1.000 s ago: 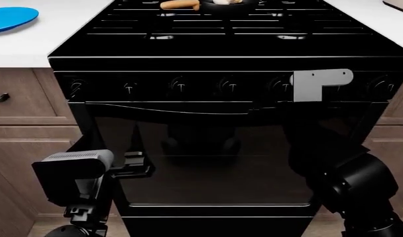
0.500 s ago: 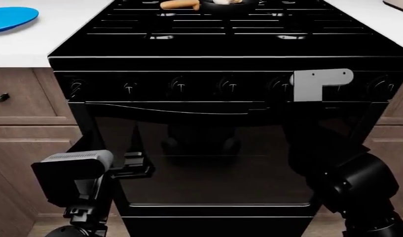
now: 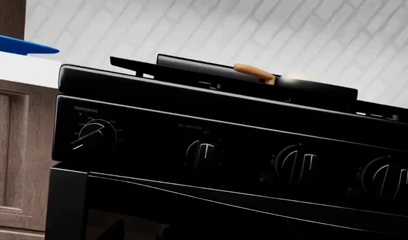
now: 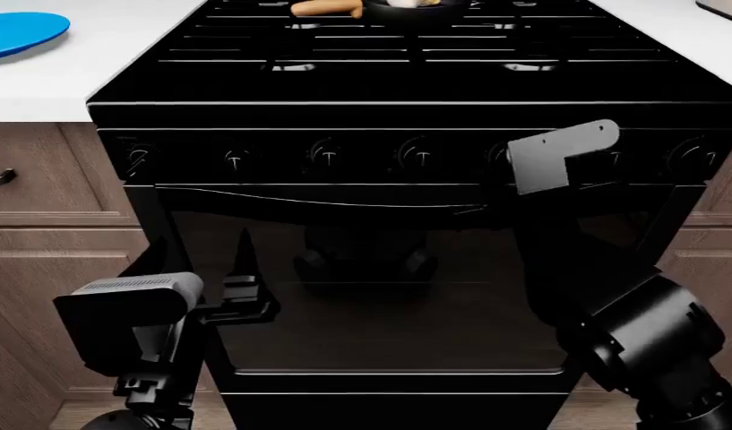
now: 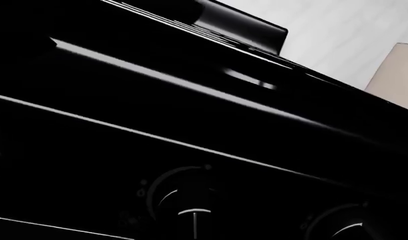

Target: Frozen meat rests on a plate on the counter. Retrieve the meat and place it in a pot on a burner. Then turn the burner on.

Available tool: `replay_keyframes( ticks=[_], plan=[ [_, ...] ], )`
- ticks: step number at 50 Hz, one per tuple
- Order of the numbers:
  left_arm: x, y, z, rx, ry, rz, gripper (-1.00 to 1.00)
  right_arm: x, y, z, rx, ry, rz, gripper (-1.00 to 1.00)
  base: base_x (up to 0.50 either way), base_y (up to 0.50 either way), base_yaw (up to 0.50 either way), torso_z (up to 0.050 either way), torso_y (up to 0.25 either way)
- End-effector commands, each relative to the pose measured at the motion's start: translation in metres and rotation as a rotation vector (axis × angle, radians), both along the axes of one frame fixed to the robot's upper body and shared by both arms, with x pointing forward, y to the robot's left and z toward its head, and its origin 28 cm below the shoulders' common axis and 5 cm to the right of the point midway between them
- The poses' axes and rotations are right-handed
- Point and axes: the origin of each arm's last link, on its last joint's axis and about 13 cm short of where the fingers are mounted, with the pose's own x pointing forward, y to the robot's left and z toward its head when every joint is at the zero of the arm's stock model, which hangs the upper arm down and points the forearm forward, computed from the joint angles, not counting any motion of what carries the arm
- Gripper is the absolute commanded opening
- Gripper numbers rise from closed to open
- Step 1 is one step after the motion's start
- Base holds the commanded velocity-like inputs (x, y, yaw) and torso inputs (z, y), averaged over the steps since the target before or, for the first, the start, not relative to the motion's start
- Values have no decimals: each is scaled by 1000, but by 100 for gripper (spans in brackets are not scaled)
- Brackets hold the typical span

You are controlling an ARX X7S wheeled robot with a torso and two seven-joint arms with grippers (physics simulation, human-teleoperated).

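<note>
The frozen meat (image 4: 408, 3) lies in the black pot (image 4: 443, 7) on a rear burner, at the top edge of the head view; the pot's wooden handle (image 4: 327, 8) points left. In the left wrist view the meat (image 3: 295, 77) and the handle (image 3: 253, 72) show above the stove's edge. The blue plate (image 4: 19, 34) lies bare on the white counter (image 4: 90, 63). My right gripper (image 4: 515, 161), behind its grey wrist bracket (image 4: 563, 154), is at a stove knob (image 5: 184, 197); its jaws are lost against the black panel. My left gripper (image 4: 240, 300) hangs low before the oven door.
A row of knobs (image 4: 327, 158) runs along the stove's front panel, with the oven door (image 4: 366, 287) below it. Brown cabinets (image 4: 43, 233) flank the stove. A temperature dial (image 3: 97, 135) sits at the panel's left end.
My right wrist's grey bracket has shifted a little left and tilted, turning at the knob. The left arm has hardly moved.
</note>
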Motion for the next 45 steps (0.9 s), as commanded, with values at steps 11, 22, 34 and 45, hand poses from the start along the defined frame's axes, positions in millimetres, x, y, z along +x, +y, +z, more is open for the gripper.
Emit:
replay_keyframes(
  ticks=[11, 22, 34, 45],
  plan=[
    [0, 0, 0, -3, -1, 1, 100, 2, -3, 9, -123, -43, 16, -100, -1, 0, 0, 0, 1],
    [0, 0, 0, -4, 2, 2, 100, 2, -6, 11, -198, -54, 19, -100, 0, 0, 0, 0, 1],
    [-1, 0, -1, -5, 5, 2, 100, 3, -8, 10, -295, -68, 23, -100, 1, 0, 0, 0, 1],
    [-1, 0, -2, -6, 6, 2, 100, 4, -9, 10, -338, -72, 22, -100, 0, 0, 0, 0, 0]
  ],
)
